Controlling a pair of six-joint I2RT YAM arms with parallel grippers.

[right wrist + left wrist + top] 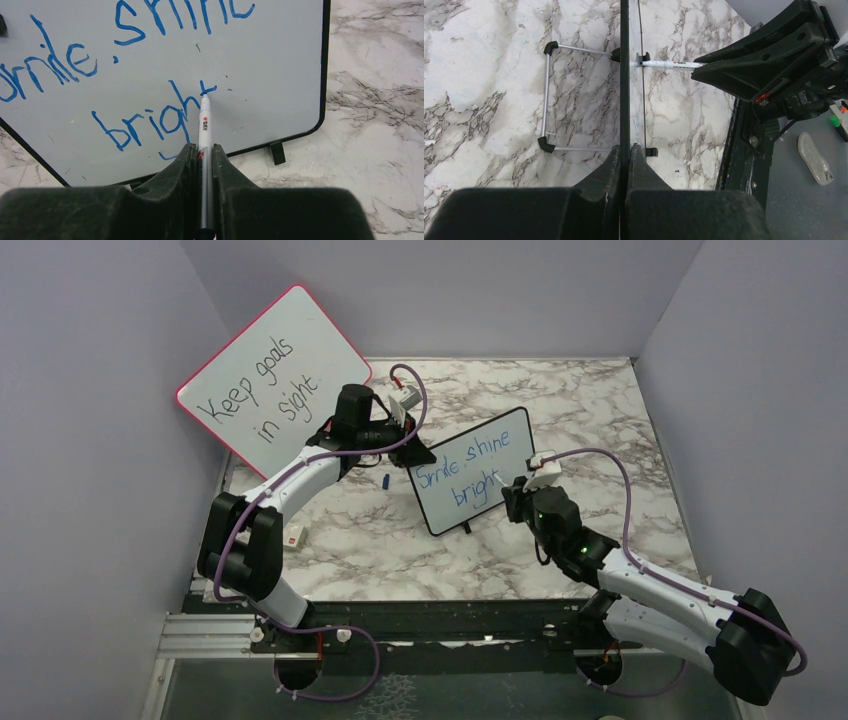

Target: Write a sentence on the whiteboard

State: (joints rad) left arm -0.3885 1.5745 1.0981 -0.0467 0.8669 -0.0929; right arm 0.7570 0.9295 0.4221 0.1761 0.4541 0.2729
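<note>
Right wrist view: my right jaws clamp the marker (204, 125), tip on the final "t" of the sentence (170, 120). "Smile, shine bright" reads nearly complete; I judge the full stop outstanding. My left jaws pinch the left edge of the whiteboard (270, 60), upright mid-way across the table (620, 440).

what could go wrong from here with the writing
The marker tip is on the whiteboard, which the left claw pinches only by its edge: a hard push may shift the board and skew the stroke. The right claw sits just below the blue word bright; drifting up could smear it.
</note>
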